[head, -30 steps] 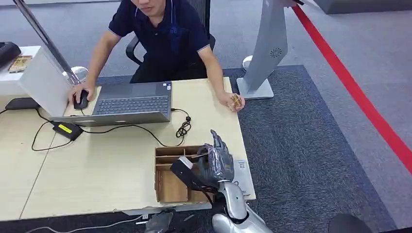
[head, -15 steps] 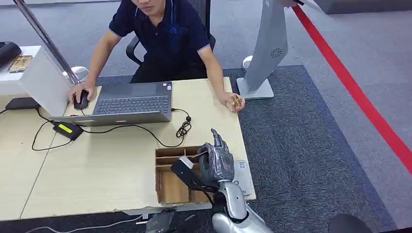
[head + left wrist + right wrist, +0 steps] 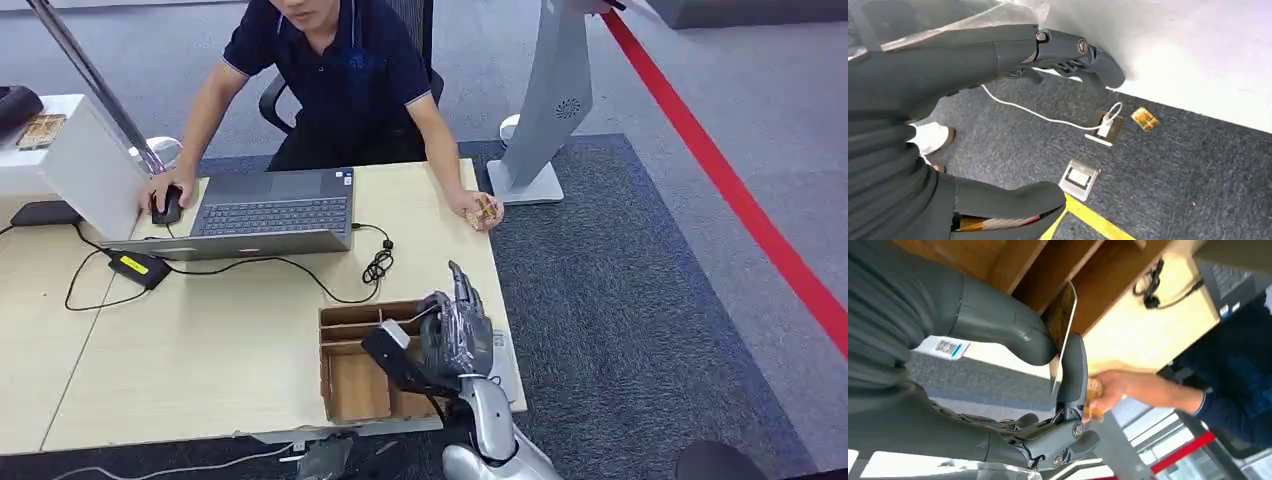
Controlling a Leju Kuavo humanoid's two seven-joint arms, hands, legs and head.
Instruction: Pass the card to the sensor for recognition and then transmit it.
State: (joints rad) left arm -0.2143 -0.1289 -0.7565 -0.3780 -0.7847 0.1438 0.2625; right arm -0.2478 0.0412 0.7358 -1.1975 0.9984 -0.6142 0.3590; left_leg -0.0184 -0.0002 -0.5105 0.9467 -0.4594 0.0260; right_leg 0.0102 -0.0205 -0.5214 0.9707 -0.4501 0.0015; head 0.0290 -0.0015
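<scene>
Pinched edge-on between the thumb and a dark finger of the right hand [image 3: 455, 335]: a thin, stiff card with a dark glossy face and a pale rim [image 3: 1062, 310], standing up out of the grip above the hand's own fingers, with no bend or curl visible. Likely to slip or twist out if swung fast, given so narrow a hold on so slick a surface; likely also to present its edge instead of its face to the reader, and so fail to register, unless turned flat first. No telling whether the left hand [image 3: 908, 100], hanging over dark carpet, holds anything; a striped sliver under its thumb is too unclear to name. Just under the right hand, an open brown wooden box with divided slots [image 3: 350, 385], close enough to catch the card's lower corner or a knuckle on a low sweep. Beside the hand on its outer side, a flat white pad with a small printed label [image 3: 498, 348], probably the sensor, though not certainly; easy to overshoot past the pale wooden table [image 3: 200, 350] edge there. Further ahead of the hand, a person's hand [image 3: 480, 208] resting at the table corner around a small yellow-brown thing, possibly waiting to receive; risky to reach towards without care for the fingers. Further off again, an open grey laptop [image 3: 270, 215].
</scene>
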